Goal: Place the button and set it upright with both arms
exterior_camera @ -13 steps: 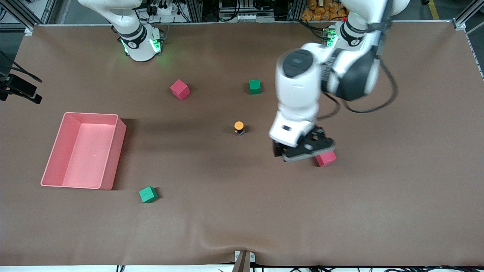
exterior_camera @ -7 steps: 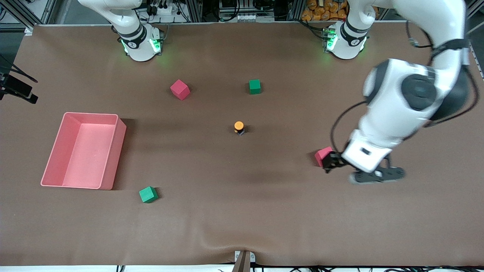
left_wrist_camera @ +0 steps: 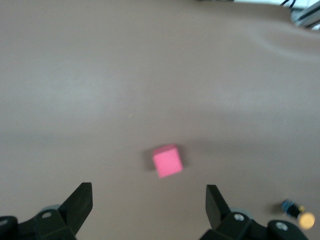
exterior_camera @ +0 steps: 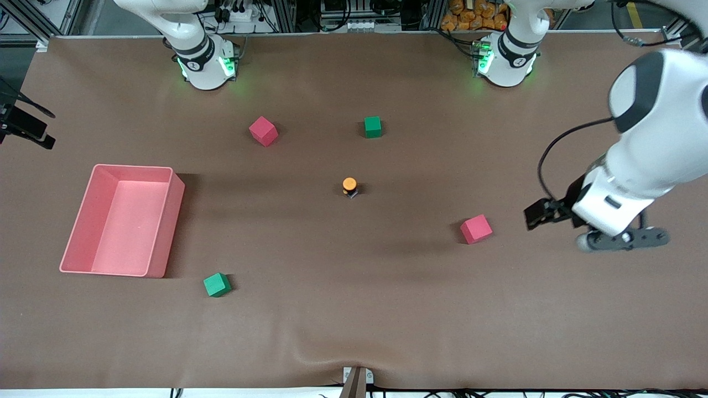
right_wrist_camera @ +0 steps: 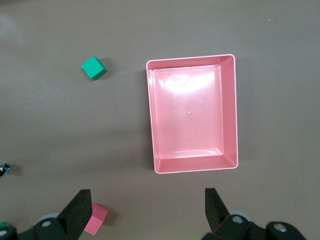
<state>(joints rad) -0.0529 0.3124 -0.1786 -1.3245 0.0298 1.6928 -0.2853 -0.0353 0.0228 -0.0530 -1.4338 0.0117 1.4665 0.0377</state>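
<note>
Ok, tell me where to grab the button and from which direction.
Grip the button by its black blocky body, just under the round orange cap, coming straight down from above. It stands cap-up on bare table with nothing touching it, so the body's flat sides probably give the fingers better purchase than the rounded cap. The open left gripper hangs over the left arm's end of the table; the right gripper is open too.

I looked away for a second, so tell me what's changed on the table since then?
The left hand swung, open and empty, from over the red cube near the button out toward the left arm's end of the table. Nothing was grasped or released. The button, cubes and pink bin stayed put; the right hand hangs open above the bin.
</note>
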